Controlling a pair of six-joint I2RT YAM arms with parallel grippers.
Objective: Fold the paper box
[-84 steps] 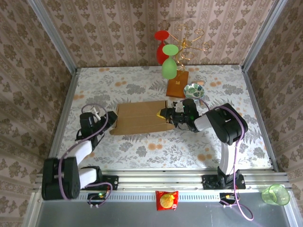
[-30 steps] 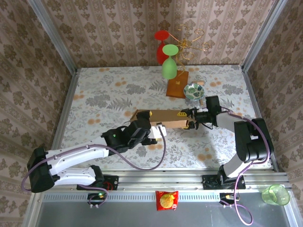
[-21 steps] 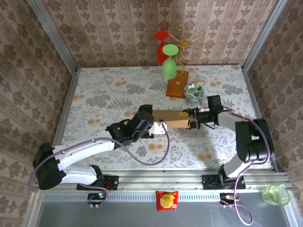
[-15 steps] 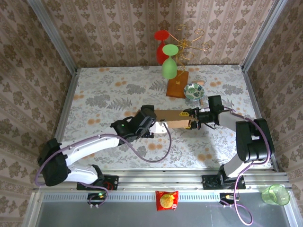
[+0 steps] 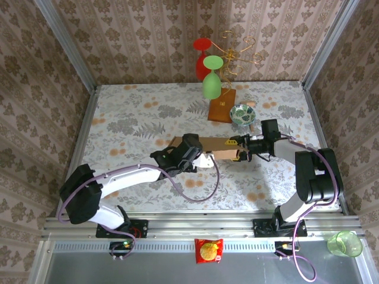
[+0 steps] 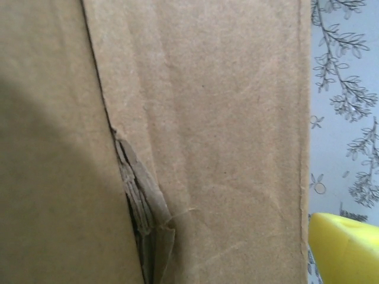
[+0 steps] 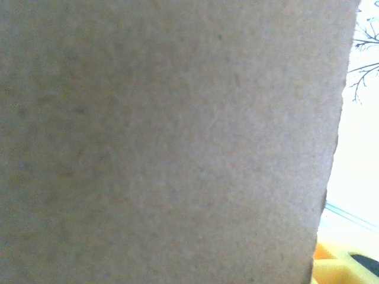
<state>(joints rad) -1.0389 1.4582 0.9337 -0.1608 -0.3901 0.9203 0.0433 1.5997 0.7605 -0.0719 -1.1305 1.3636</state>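
Two sets of fingers on it now. The left fingers (image 6: 343, 248), spread wide, have pushed further in over the last second and sit at the near edge of the paper box (image 5: 214, 145). Box hasn't budged, a narrow folded strip mid-table (image 5: 136, 118), right fingers (image 7: 330, 273) still pinching its right end. Bowl (image 5: 243, 112) just behind.

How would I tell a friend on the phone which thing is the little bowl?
Find the wire glass stand at the back of the flowered table, hung with a red glass and a green glass. Just right of its orange-brown square base sits the bowl: small, round, patterned blue-green and white, unlike the flat tan paper box nearer the arms.
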